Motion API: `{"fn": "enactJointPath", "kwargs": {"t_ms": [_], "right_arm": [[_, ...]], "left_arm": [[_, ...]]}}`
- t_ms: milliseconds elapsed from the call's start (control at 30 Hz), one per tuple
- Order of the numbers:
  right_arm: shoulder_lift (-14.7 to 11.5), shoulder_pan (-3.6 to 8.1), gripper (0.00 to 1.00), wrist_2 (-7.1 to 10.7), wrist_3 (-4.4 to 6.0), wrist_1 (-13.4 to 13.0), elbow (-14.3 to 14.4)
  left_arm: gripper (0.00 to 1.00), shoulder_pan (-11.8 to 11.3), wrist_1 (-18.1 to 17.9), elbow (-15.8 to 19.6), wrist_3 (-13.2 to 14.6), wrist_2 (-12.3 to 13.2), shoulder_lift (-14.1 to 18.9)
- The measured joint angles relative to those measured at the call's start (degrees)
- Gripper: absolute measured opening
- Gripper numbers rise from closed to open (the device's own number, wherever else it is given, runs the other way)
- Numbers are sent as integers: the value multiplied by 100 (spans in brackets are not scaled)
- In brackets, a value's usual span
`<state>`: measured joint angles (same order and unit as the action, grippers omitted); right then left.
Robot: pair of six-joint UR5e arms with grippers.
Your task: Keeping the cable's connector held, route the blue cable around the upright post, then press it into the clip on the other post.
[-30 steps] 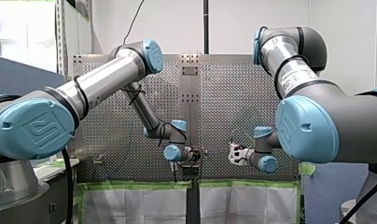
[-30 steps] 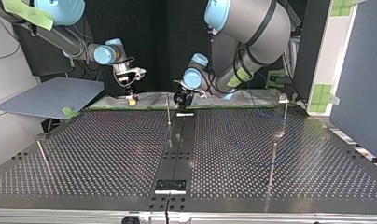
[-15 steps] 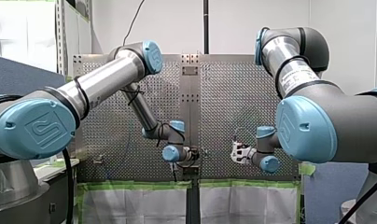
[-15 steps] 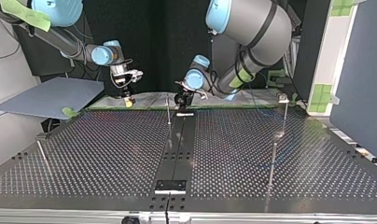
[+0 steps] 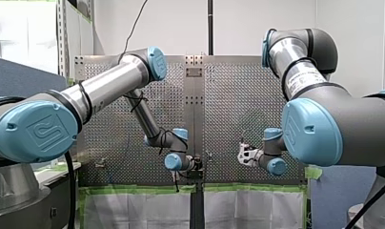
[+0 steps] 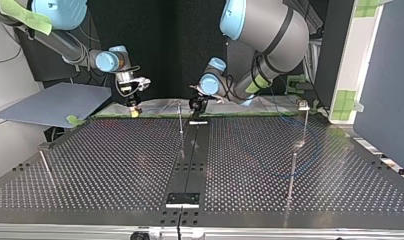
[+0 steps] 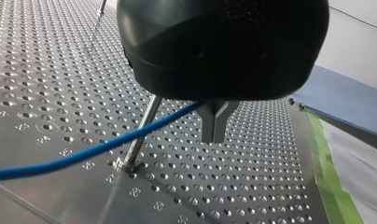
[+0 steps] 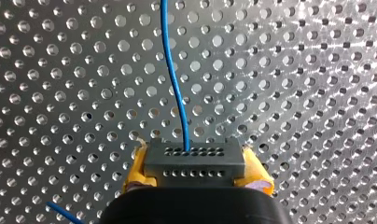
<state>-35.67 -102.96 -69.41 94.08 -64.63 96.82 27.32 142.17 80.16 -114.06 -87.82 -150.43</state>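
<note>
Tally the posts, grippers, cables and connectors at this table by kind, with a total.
Posts: 4
Grippers: 2, left gripper and right gripper
Blue cable: 1
Connector: 1
Total: 8

Perforated grey metal table (image 6: pixel 115 165) carried a black centre strip (image 6: pixel 192 155). Four thin upright metal posts (image 6: pixel 291 175) stood well apart. Thin blue cable (image 7: pixel 84 156) looped by the top view's right posts.

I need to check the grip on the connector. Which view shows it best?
The right wrist view: the grey connector sits between my right gripper's yellow pads, blue cable leaving it. The top view shows it too small to tell; front and left wrist views miss it.
</note>
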Motion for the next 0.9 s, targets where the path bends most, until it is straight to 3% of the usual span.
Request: {"fn": "enactJointPath", "kwargs": {"t_ms": [400, 467, 500, 533, 567, 833, 867, 900], "right_arm": [[4, 118, 0, -8, -10, 64, -32], [3, 121, 0, -3, -27, 78, -40], [3, 122, 0, -1, -35, 82, -44], [3, 122, 0, 1, -41, 84, -47], [3, 122, 0, 3, -47, 86, -49], [2, 123, 0, 60, -79, 89, -54], [2, 123, 0, 69, -79, 89, -57], [2, 123, 0, 79, -80, 89, -59]], "left_arm": [[1, -70, -15, -18, 53, -8, 1], [24, -86, -12, -19, 127, -32, 1], [24, -97, -8, -19, 185, -65, 3], [36, -104, -6, -22, 230, -99, 6], [39, -113, 0, -22, 293, -149, 10], [39, -117, 127, -20, 684, -522, 28], [47, -117, 152, -20, 747, -586, 34], [47, -119, 173, -20, 799, -638, 38]]}}
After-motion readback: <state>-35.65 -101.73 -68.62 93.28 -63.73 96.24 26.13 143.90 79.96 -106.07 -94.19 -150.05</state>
